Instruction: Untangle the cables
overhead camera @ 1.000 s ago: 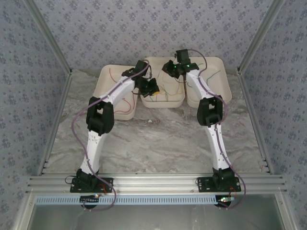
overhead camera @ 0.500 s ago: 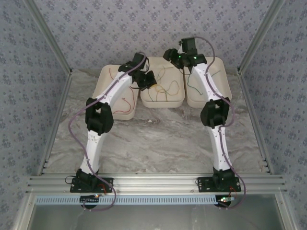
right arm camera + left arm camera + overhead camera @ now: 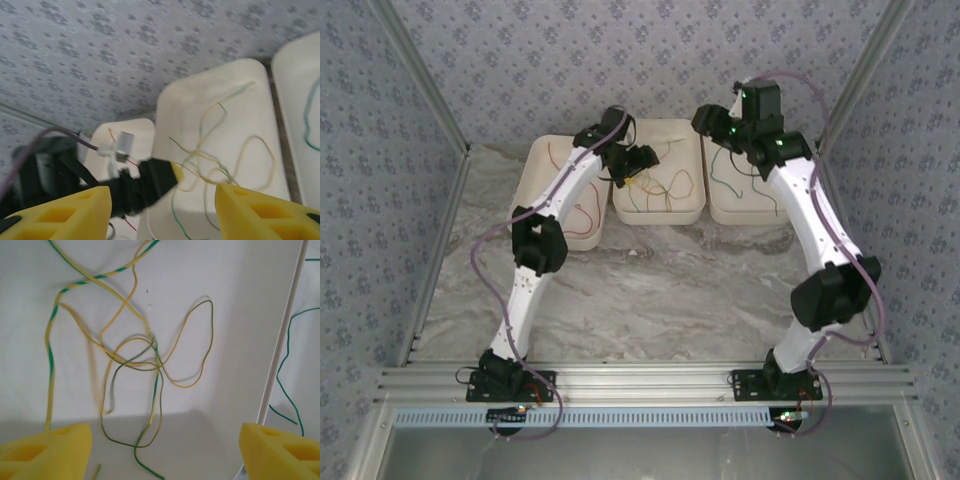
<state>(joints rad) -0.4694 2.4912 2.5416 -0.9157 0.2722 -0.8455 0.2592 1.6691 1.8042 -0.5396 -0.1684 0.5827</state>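
The cables are thin wires. A yellow, olive and green tangle (image 3: 140, 360) lies on the floor of the middle white tray (image 3: 660, 212), also seen as the tangle (image 3: 665, 185) from above and the tangle (image 3: 220, 165) from the right wrist. Red cables (image 3: 582, 215) lie in the left tray (image 3: 535, 190). Green cables lie in the right tray (image 3: 790, 200). My left gripper (image 3: 642, 160) hovers over the middle tray's left side; this left gripper (image 3: 165, 455) is open, wires below it, nothing held. My right gripper (image 3: 710, 122) is raised between the middle and right trays; the right gripper (image 3: 162, 215) is open and empty.
The three trays stand side by side at the back of the marble table (image 3: 650, 290). Patterned walls (image 3: 620, 60) close the back and sides. The right arm's elbow (image 3: 835, 290) juts toward the right wall. The middle tray's right rim (image 3: 280, 355) runs beside my left gripper's right finger.
My left gripper rose from the middle tray and opened. My right arm lifted and swung back and to the right, elbow out, its jaws opening wider.
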